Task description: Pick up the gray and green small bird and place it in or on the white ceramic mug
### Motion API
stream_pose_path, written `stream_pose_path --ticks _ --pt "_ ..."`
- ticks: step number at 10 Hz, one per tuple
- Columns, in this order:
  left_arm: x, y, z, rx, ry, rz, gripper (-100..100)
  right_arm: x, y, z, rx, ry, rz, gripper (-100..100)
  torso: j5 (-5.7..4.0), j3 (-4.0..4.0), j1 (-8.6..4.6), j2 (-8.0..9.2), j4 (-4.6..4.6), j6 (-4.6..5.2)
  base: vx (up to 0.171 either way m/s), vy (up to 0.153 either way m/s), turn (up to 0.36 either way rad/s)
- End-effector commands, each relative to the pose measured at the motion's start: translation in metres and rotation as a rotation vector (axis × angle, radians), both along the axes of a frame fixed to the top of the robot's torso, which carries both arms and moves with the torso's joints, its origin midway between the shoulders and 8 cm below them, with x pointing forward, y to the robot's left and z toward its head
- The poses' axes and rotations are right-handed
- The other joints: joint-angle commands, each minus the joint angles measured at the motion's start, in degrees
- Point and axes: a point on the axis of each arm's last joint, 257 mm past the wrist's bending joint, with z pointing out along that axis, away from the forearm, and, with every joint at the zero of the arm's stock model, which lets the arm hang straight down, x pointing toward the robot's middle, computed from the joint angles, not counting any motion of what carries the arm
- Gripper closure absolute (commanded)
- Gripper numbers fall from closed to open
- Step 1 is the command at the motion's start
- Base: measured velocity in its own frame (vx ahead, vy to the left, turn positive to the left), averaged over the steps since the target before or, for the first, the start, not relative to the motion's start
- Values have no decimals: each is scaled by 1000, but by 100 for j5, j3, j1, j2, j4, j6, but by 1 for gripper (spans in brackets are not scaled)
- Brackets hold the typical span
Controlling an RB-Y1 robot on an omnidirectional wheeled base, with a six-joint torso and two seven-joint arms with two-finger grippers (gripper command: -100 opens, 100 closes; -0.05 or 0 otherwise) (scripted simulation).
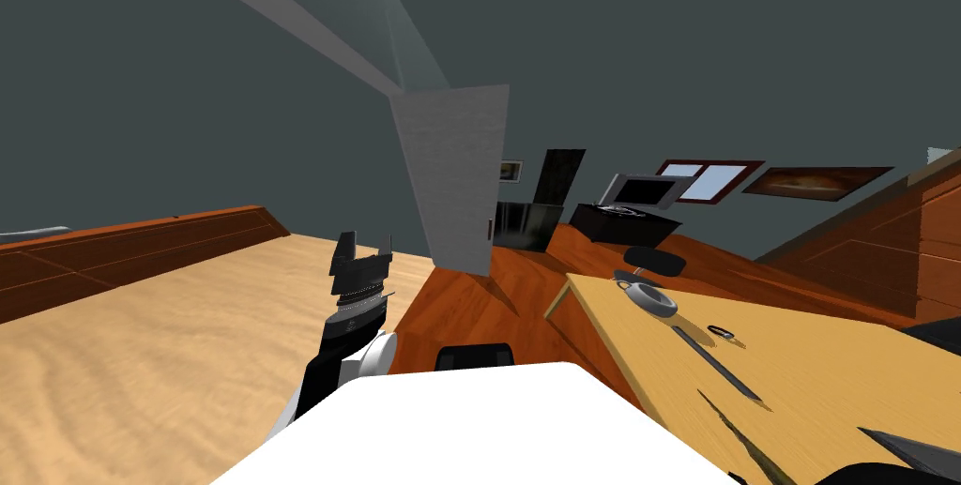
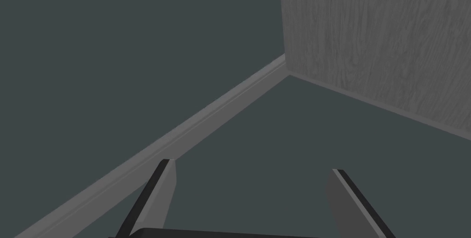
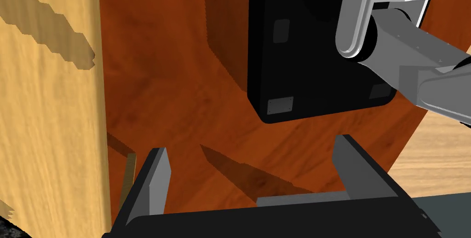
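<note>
The left tool [image 1: 361, 256] hangs raised over the pale wood-grain floor [image 1: 141, 357], well apart from the light yellow wooden surface [image 1: 826, 376], and it is spread wide [image 2: 253, 166]. The right tool [image 3: 250, 145] is spread too, over red-brown wooden floor [image 3: 184, 88] just beside the surface's edge. Near the surface's far corner stands a round grey cup-like vessel [image 1: 650, 299]. Near it lie a small dark ring-like object [image 1: 721, 331], too small to tell whether it is the bird, and a slender dark rod [image 1: 718, 367].
</note>
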Motion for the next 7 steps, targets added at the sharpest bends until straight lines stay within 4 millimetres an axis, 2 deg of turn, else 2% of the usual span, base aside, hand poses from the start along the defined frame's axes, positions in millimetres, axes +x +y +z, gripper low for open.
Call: stream_pose_path --ticks 1,2,4,5,7 --pt "0 0 0 0 0 0 0 -14 -10 3 -24 27 -9 -100 0 0 0 0 0 0 69 -138 61" --pt "0 0 0 0 0 0 0 -35 -28 10 -63 72 -22 -100 -4 -1 -2 0 0 1 72 -157 80" --pt "0 0 0 0 0 0 0 -37 -29 11 -65 75 -25 -100 -6 -2 -10 -3 -1 1 56 -118 21" --pt "0 0 0 0 0 0 0 -57 -43 18 -100 117 -41 -100 -2 3 14 7 1 2 59 -125 53" --pt "0 0 0 0 0 0 0 -57 -43 18 -100 117 -41 -100 -4 2 3 6 1 1 35 -97 29"
